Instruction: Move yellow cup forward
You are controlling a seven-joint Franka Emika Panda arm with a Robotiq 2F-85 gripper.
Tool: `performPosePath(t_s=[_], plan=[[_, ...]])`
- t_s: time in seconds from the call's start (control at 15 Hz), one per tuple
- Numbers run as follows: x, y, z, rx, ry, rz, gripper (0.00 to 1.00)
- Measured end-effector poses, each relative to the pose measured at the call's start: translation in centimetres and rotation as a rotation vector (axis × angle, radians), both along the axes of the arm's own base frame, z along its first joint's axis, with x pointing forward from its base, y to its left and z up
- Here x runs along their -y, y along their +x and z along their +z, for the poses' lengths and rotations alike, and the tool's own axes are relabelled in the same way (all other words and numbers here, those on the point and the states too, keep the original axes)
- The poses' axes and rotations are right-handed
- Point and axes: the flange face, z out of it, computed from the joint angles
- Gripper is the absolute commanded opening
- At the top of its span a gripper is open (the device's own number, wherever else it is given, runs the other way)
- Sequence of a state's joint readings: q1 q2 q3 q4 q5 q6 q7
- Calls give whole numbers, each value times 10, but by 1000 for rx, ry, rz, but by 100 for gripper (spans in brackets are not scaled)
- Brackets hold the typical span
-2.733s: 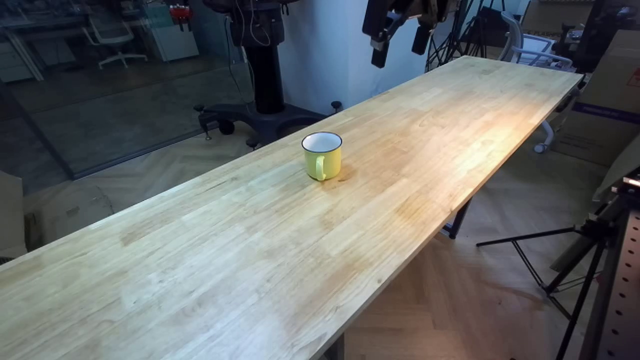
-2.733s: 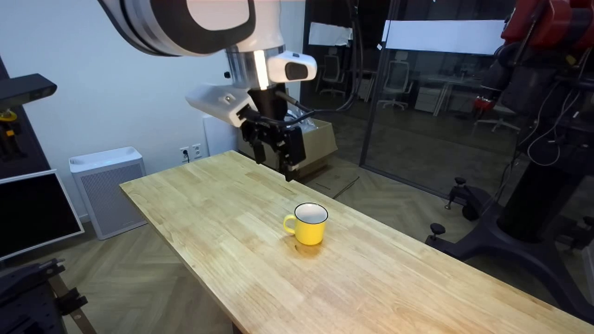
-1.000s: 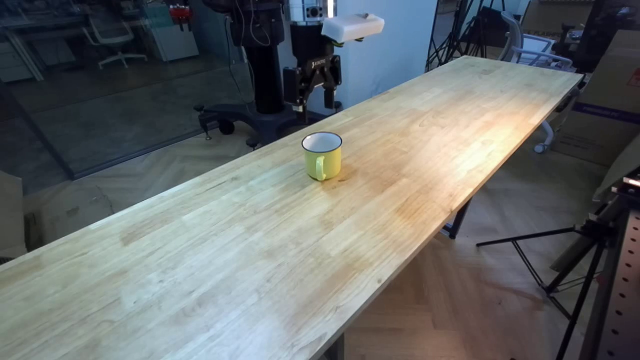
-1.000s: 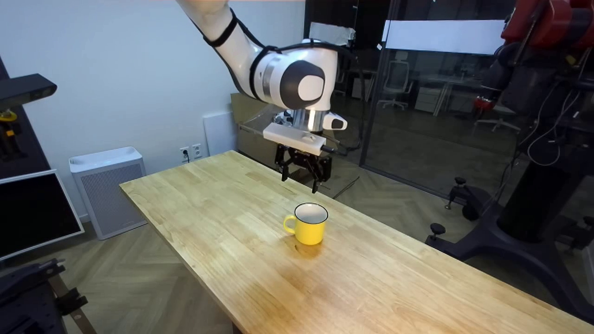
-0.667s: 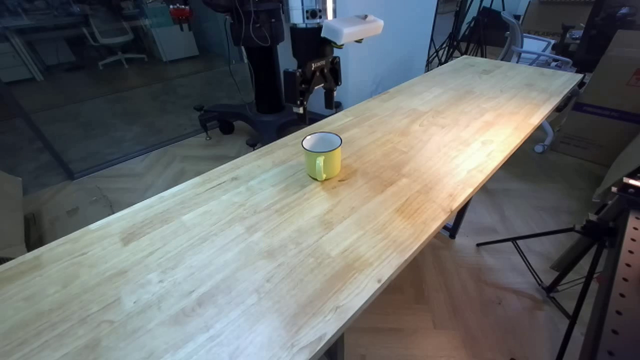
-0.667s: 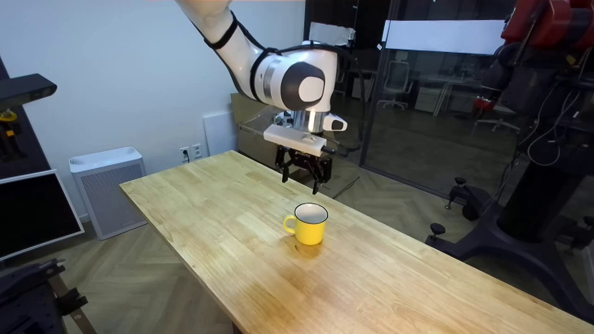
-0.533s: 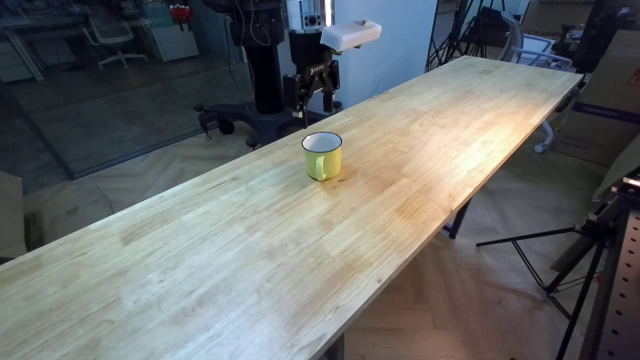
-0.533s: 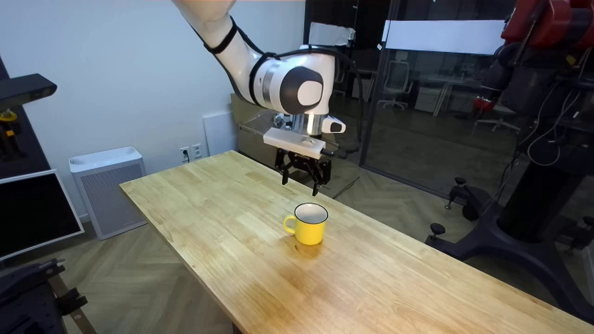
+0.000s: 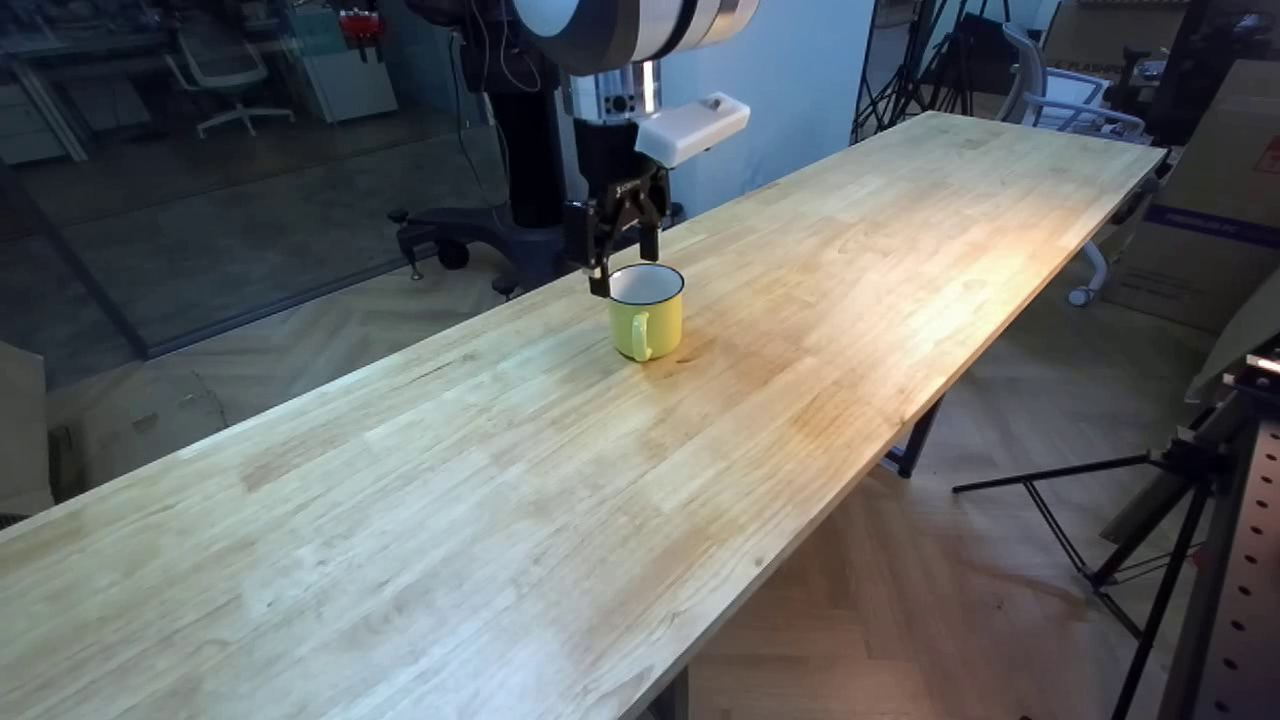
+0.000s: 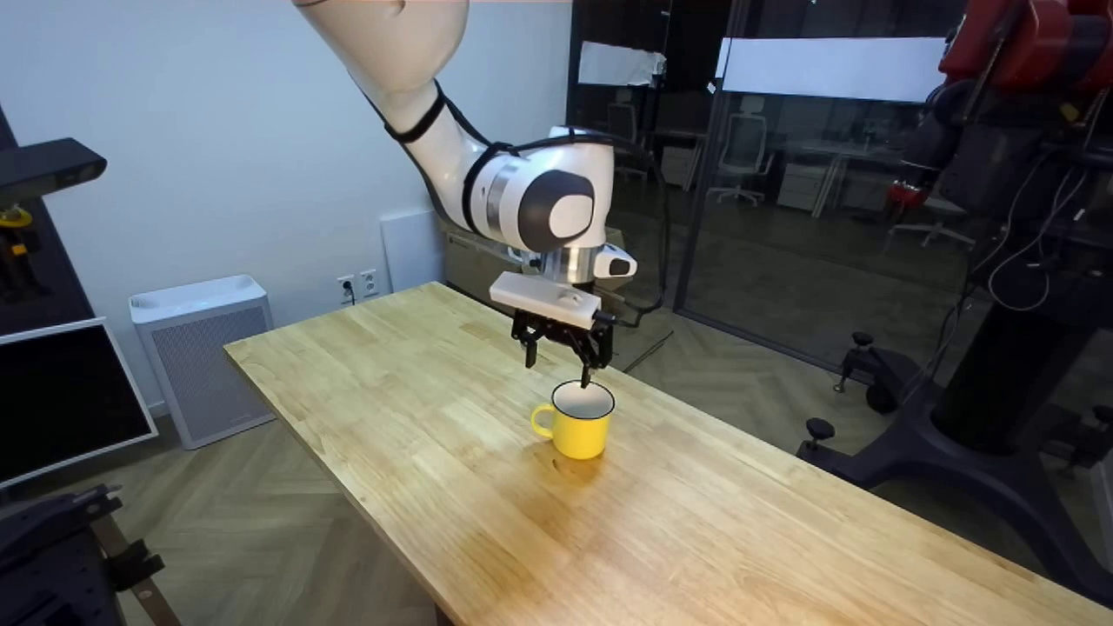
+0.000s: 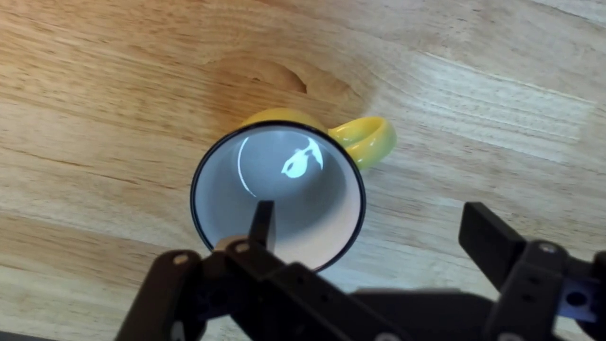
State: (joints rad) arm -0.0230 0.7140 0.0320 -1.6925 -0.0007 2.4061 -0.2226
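Yellow cup (image 10: 583, 439) upright on a long wooden tabletop (image 10: 391, 365), nearer the long edge beside a black wheeled stand (image 10: 987, 382), handle (image 11: 374, 150) turned away from that edge, jaws spread wide near the cup's rim, one finger (image 11: 263, 222) overlapping its mouth in the wrist view, contact unclear

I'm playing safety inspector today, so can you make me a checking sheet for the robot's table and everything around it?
Surface: wooden table, with a brown knot mark.
Job's things: yellow cup, upright on the table.
Clutter: cardboard box, off the table.
Grippers: black gripper, open; in the wrist view one finger overlaps the cup's opening; touching, can't tell.
Cables: black cable looping along the robot arm.
Surroundings: tripod, wheeled stand, office chair.
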Motion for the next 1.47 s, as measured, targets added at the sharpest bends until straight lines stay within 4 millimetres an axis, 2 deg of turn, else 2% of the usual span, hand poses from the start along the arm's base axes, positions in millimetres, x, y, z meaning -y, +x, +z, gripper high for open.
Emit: performPosePath(t_s=[0.6, 0.67, 0.73, 1.33, 1.47], plan=[[2, 2, -31, -20, 0, 0, 100], [2, 4, -34, -19, -2, 2, 85], [1, 6, -36, -18, -4, 5, 74], [0, 16, -51, -14, -19, 32, 11], [-3, 17, -50, -15, -26, 46, 1]])
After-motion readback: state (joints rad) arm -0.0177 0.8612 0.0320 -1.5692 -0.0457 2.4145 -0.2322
